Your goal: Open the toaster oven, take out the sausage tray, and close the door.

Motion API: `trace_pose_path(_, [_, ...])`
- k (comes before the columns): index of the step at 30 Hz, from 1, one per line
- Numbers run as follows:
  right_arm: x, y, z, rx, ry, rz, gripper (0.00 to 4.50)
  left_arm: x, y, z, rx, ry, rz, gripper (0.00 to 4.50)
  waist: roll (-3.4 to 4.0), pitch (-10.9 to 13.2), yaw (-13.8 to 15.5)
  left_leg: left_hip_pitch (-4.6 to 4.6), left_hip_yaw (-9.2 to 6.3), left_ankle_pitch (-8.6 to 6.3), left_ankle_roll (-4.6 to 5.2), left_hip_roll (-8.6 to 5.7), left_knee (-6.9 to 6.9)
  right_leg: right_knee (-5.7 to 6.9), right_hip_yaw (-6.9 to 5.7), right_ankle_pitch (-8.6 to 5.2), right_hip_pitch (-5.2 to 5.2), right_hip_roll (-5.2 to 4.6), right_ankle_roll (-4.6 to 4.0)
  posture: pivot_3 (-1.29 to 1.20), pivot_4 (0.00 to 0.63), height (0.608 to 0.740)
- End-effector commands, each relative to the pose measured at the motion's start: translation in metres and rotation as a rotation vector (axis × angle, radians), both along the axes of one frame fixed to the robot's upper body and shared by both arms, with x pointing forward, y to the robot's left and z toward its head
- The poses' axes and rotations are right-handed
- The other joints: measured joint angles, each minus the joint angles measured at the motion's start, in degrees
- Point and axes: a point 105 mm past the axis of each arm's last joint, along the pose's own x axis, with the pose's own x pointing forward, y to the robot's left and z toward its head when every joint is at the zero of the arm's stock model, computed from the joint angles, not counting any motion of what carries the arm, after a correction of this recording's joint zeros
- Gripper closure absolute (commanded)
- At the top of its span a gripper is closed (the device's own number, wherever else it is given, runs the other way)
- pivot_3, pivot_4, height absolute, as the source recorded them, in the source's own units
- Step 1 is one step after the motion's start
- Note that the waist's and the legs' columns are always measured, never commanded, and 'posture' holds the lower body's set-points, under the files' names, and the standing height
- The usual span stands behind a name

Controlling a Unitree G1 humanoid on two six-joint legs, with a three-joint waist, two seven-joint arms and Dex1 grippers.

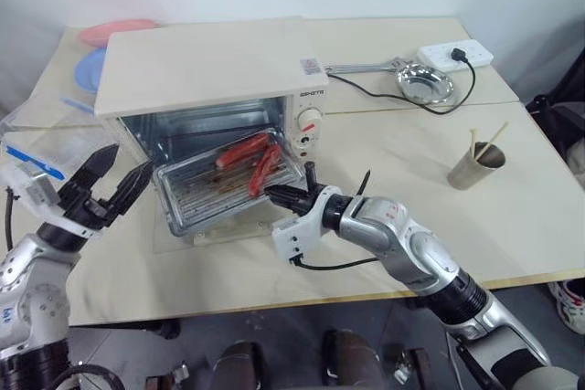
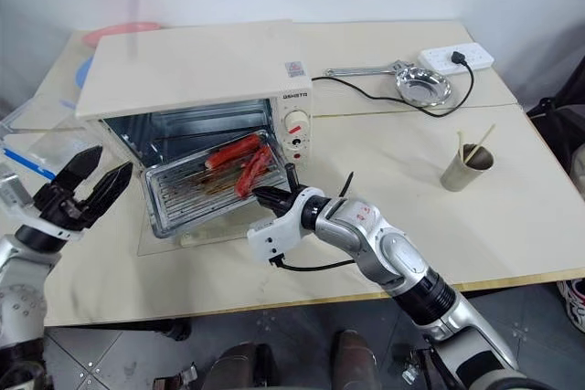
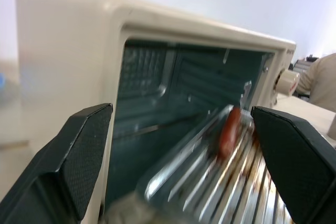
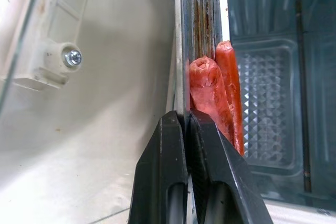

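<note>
Right wrist view: right hand (image 4: 185,124) clamped on sausage tray (image 4: 202,9) rim; left hand (image 1: 114,180) wide, empty.

**Oven mouth half blocked by tray**

Toaster oven (image 1: 206,70) cavity open at front, upper part free above the sausage tray (image 1: 215,191), which juts out over the lowered door (image 1: 183,233). Right gripper (image 1: 279,195) clamped on tray's near right edge, its arm barring approach from that side. Left gripper (image 1: 114,182) spread wide just beside tray's left end. Bare tabletop (image 1: 393,152) right of oven up to metal cup (image 1: 475,167).
</note>
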Motion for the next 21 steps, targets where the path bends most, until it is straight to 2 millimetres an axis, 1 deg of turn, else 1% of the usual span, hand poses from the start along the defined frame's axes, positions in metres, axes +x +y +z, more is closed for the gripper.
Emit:
trace_pose_path(1, [-0.01, -0.004, 0.021, 0.073, -0.066, 0.051, 4.47, -0.015, -0.005, 0.015, -0.044, -0.005, -0.022, 0.0, -0.05, 0.03, 0.1, -0.01, -0.03, 0.0, 0.0, 0.0, 0.01, -0.02, 0.0, 0.0, 0.0, 0.0, 0.0, 0.0, 0.15, 0.74])
trace_pose_path(5, [-0.012, -0.008, 0.023, 0.087, -0.075, 0.071, 4.47, -0.028, -0.012, 0.008, -0.107, 0.107, -0.056, 0.0, -0.07, 0.04, 0.42, 0.07, -0.27, 0.0, 0.0, 0.0, 0.09, -0.06, 0.02, 0.0, 0.15, -0.01, 0.0, 0.0, 0.15, 0.74])
trace_pose_path(9, [-0.013, -0.008, 0.023, 0.087, -0.086, 0.101, 4.47, -0.04, -0.024, 0.005, -0.24, 0.225, -0.111, 0.0, -0.09, 0.04, 0.76, 0.1, -0.37, 0.0, 0.01, 0.02, 0.09, -0.06, 0.04, -0.01, 0.16, 0.0, -0.02, 0.0, 0.15, 0.74])
trace_pose_path(11, [-0.016, -0.007, 0.024, 0.096, -0.092, 0.13, 4.47, -0.045, -0.031, -0.001, -0.282, 0.316, -0.143, 0.0, -0.09, 0.04, 0.88, 0.12, -0.39, -0.02, 0.01, 0.01, 0.08, -0.06, 0.09, -0.01, 0.16, -0.01, -0.02, 0.0, 0.15, 0.74])
trace_pose_path(14, [-0.02, -0.008, 0.022, 0.089, -0.089, 0.156, 4.47, -0.048, -0.037, -0.009, -0.308, 0.4, -0.167, 0.0, -0.07, 0.06, 1.11, 0.12, -0.39, -0.01, 0.01, 0.01, 0.08, -0.07, 0.09, -0.01, 0.16, -0.01, -0.02, 0.0, 0.15, 0.74])
trace_pose_path(17, [-0.023, -0.009, 0.021, 0.085, -0.08, 0.186, 4.47, -0.046, -0.044, -0.016, -0.341, 0.464, -0.201, 0.0, -0.07, 0.06, 1.29, 0.12, -0.37, -0.02, 0.01, 0.0, 0.12, -0.09, 0.1, -0.02, 0.18, 0.0, -0.04, 0.0, 0.15, 0.74])
trace_pose_path(19, [-0.023, -0.01, 0.023, 0.08, -0.092, 0.194, 4.47, -0.049, -0.057, -0.029, -0.363, 0.563, -0.262, 0.0, -0.08, 0.06, 1.39, 0.12, -0.38, -0.02, 0.01, -0.01, 0.13, -0.1, 0.09, -0.02, 0.19, 0.0, -0.05, 0.0, 0.15, 0.74])
trace_pose_path(21, [-0.022, -0.011, 0.025, 0.074, -0.103, 0.2, 4.47, -0.049, -0.061, -0.034, -0.395, 0.607, -0.285, 0.0, -0.07, 0.06, 1.37, 0.12, -0.36, -0.02, 0.02, -0.02, 0.12, -0.12, 0.12, -0.02, 0.19, 0.0, -0.05, 0.0, 0.15, 0.74])
